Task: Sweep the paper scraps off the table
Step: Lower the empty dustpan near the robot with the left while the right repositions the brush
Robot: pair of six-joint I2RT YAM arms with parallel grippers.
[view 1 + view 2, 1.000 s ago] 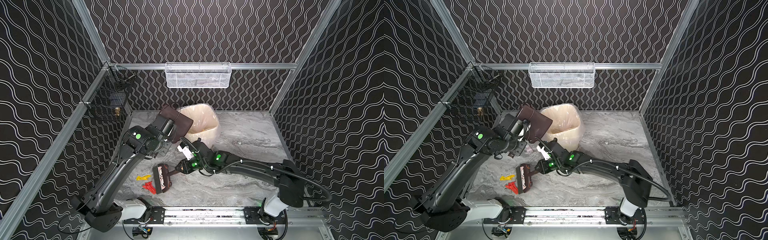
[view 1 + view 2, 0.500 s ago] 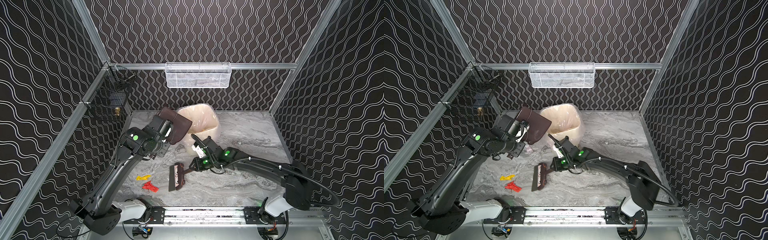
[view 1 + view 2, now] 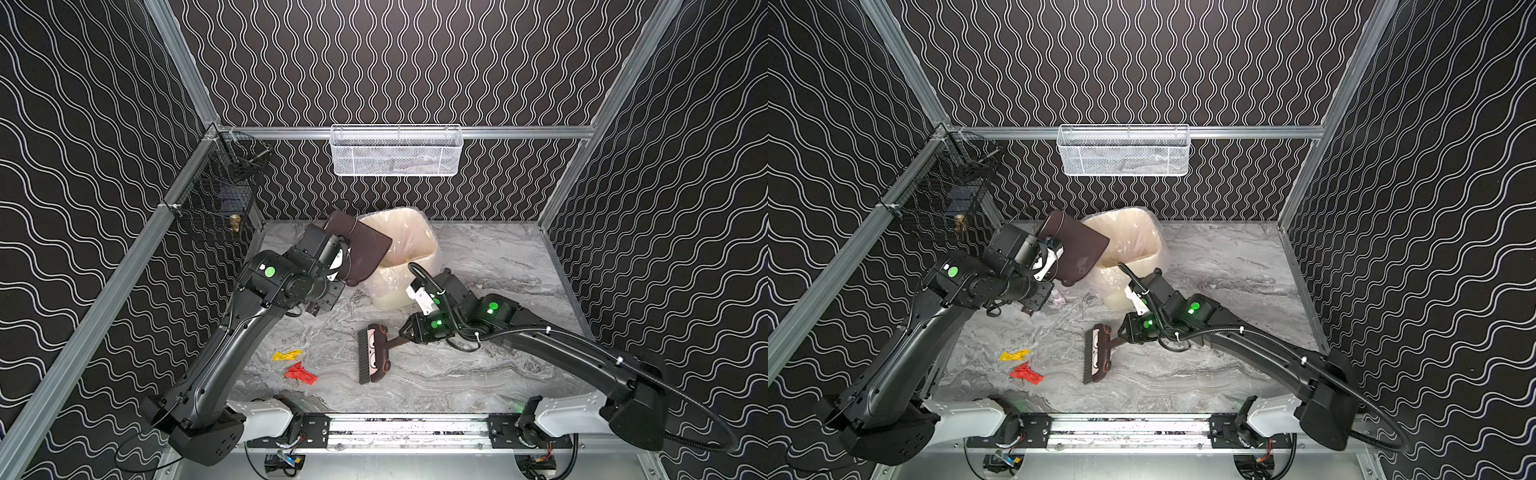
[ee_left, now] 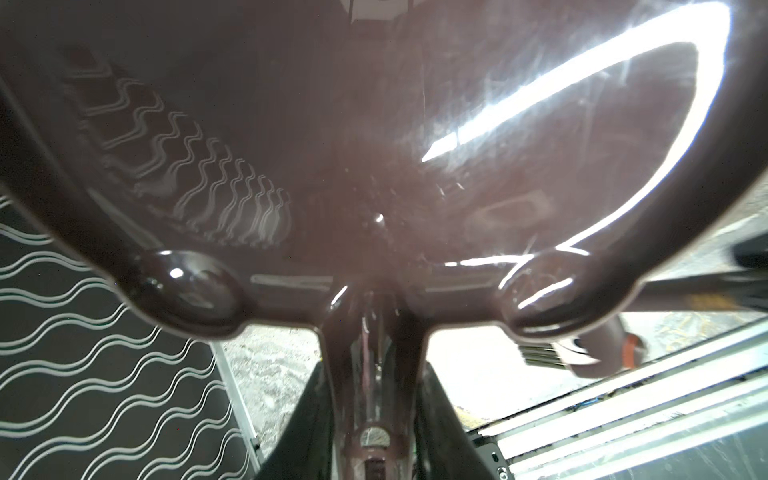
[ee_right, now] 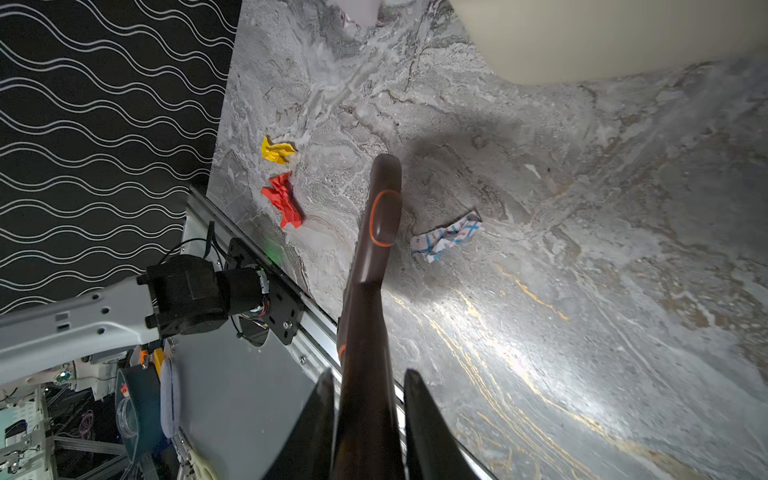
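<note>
Tools: left gripper (image 4: pixel 374 415) clamped on handle of glossy brown plastic dustpan (image 3: pixel 363 253), pan raised over cream bin with clear liner (image 3: pixel 392 297); right gripper (image 5: pixel 368 382) clamped on handle of brown hand brush (image 3: pixel 374 353); yellow crumpled paper scrap (image 3: pixel 286 355) and red crumpled paper scrap (image 3: pixel 300 372) on grey marble-veined table (image 3: pixel 478 374), front left, apart from bristles; white blue-marked paper scrap (image 5: pixel 446 237) beside brush head.

Glare on the table (image 5: pixel 515 357), blurry close-ups

dustpan (image 4: pixel 374 124) cropped by view edges, bin (image 5: pixel 602 37) blurred, right claw (image 5: pixel 369 376) cut off
</note>
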